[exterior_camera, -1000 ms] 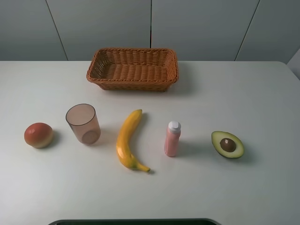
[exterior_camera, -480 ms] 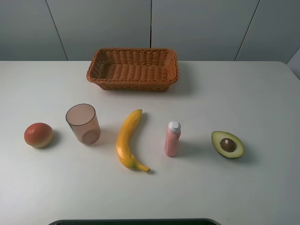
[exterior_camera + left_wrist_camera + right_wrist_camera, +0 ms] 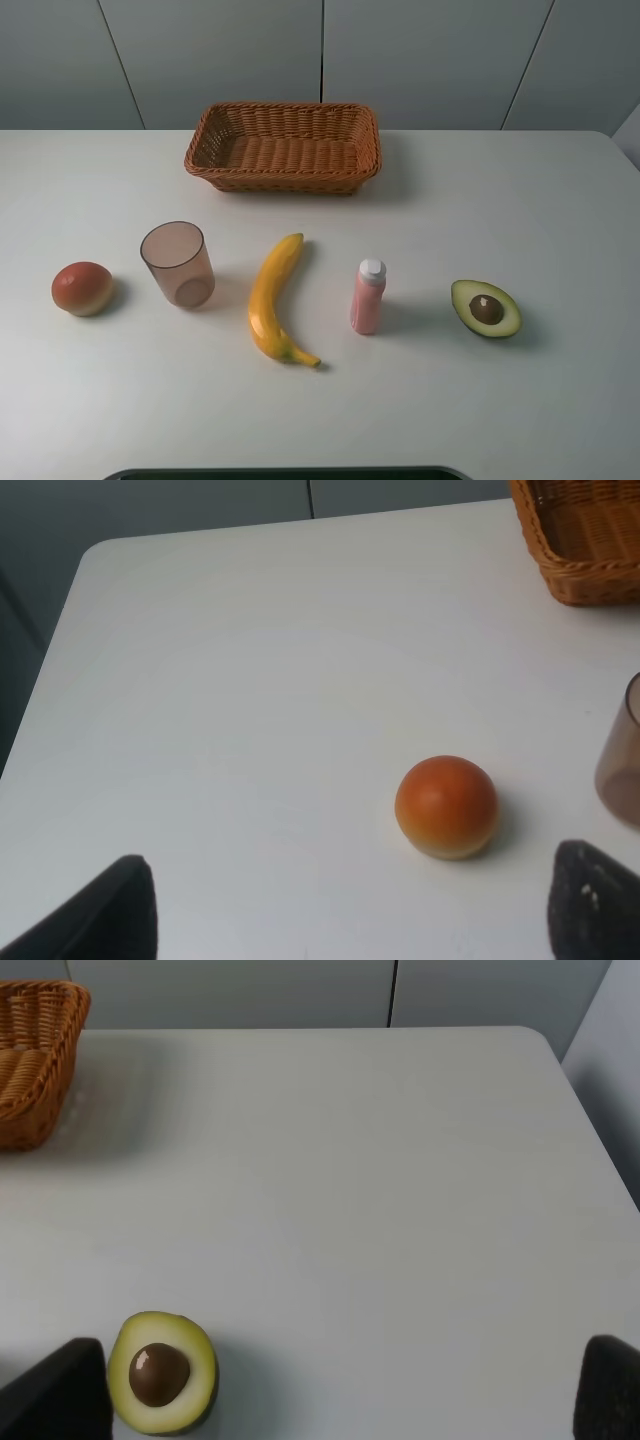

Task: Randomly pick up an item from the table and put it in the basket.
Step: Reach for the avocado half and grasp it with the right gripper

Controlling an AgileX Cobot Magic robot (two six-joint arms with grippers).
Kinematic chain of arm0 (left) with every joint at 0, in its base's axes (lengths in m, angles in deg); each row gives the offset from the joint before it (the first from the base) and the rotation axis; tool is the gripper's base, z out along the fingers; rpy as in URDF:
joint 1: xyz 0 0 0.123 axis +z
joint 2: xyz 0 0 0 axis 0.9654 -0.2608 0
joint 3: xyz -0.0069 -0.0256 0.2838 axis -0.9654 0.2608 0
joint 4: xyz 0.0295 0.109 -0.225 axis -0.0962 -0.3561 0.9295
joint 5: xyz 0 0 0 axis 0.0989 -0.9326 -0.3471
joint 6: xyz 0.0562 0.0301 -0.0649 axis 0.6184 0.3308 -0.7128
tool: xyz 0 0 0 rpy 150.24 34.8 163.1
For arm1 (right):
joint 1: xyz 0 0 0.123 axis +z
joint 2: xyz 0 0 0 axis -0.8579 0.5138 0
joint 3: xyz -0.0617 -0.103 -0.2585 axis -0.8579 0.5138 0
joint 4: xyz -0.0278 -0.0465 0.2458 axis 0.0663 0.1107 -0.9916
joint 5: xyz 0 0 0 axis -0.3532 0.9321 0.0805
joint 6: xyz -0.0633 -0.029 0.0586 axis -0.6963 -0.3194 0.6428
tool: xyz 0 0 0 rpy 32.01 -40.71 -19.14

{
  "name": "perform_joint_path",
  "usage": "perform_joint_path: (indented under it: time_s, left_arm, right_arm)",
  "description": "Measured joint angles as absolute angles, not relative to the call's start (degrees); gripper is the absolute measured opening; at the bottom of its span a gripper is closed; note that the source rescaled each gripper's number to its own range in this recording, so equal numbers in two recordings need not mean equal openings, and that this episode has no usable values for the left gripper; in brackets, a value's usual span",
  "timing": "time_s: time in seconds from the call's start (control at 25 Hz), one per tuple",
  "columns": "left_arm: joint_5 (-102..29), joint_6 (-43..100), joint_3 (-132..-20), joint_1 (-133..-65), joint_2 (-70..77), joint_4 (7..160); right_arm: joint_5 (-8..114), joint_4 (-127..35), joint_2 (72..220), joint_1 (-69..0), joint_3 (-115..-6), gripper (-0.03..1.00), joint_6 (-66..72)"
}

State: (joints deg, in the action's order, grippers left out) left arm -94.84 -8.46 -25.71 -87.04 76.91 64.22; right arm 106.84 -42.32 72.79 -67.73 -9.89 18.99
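Observation:
The halved avocado [image 3: 486, 308] lies flesh up, brown pit showing, on the white table [image 3: 500, 200] at the right; it also shows in the right wrist view [image 3: 162, 1371]. The brown wicker basket [image 3: 283, 146] stands at the back centre, with nothing in it. No gripper shows in the exterior high view. My right gripper [image 3: 335, 1405] is open and empty, its dark fingertips [image 3: 60, 1390] wide apart, with the avocado just inside one finger. My left gripper [image 3: 350, 920] is open and empty, short of a round orange-red fruit [image 3: 446, 806].
In a row across the table: the orange-red fruit [image 3: 82, 288], a translucent brownish cup [image 3: 178, 264], a yellow banana [image 3: 274, 297] and an upright pink bottle with a white cap [image 3: 368, 296]. The table's right edge [image 3: 590, 1130] is far from the avocado.

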Motion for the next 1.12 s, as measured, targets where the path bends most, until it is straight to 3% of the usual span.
perform_joint_path:
  time_s: [1.12]
  left_arm:
    - [-94.84, -8.46, -25.71, -87.04, 76.91, 64.22]
  right_arm:
    - [106.84, -42.42, 72.79, -67.73, -9.89, 1.0, 18.99]
